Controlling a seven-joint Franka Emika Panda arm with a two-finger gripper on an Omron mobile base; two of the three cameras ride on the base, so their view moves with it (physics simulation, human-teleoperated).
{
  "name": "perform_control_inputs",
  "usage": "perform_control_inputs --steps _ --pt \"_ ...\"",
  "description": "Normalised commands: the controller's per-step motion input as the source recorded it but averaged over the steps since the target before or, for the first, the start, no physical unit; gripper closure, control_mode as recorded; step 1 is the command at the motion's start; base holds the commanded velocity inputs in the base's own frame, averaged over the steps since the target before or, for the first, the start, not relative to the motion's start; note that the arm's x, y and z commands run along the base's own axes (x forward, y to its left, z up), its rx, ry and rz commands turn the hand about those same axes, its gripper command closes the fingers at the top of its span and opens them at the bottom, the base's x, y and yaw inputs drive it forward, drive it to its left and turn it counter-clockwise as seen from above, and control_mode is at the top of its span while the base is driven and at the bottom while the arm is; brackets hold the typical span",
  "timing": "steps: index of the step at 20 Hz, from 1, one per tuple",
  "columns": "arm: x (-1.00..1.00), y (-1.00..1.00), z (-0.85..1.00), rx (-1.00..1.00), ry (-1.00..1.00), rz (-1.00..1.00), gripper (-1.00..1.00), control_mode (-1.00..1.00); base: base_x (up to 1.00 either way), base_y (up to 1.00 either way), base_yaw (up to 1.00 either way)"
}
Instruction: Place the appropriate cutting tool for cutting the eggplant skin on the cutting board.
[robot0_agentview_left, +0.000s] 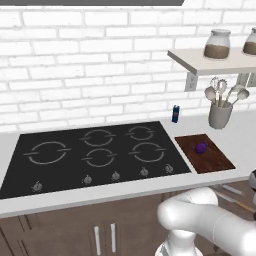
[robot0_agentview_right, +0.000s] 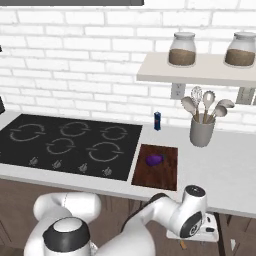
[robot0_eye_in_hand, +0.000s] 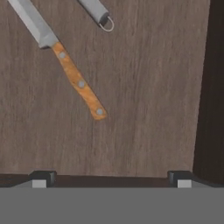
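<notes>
Two tools lie in the drawer (robot0_eye_in_hand: 144, 96); the open, empty end effector (robot0_eye_in_hand: 111, 177) should descend squarely over the knife (robot0_eye_in_hand: 65, 63) handle at upper left.

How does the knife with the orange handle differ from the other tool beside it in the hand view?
The knife has an orange wooden handle with three rivets; the grey tool has a plain grey handle that ends in a small ring. More of the knife is in frame, blade and handle both, but of the grey tool just the handle end. Both lie flat on the same brown wood surface.
</notes>
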Motion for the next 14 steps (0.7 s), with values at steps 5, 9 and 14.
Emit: perform_control_inputs --steps 5,9,14 --pt "-0.03 0.00 0.00 0.00 -0.14 0.00 -1.00 -1.00 0.00 0.00 0.00" --pt "-0.07 0.00 0.00 0.00 -0.13 0.00 -1.00 -1.00 0.00 0.00 0.00" --pt "-0.12 0.00 0.00 0.00 -0.12 0.00 -1.00 -1.00 0.00 0.00 0.00"
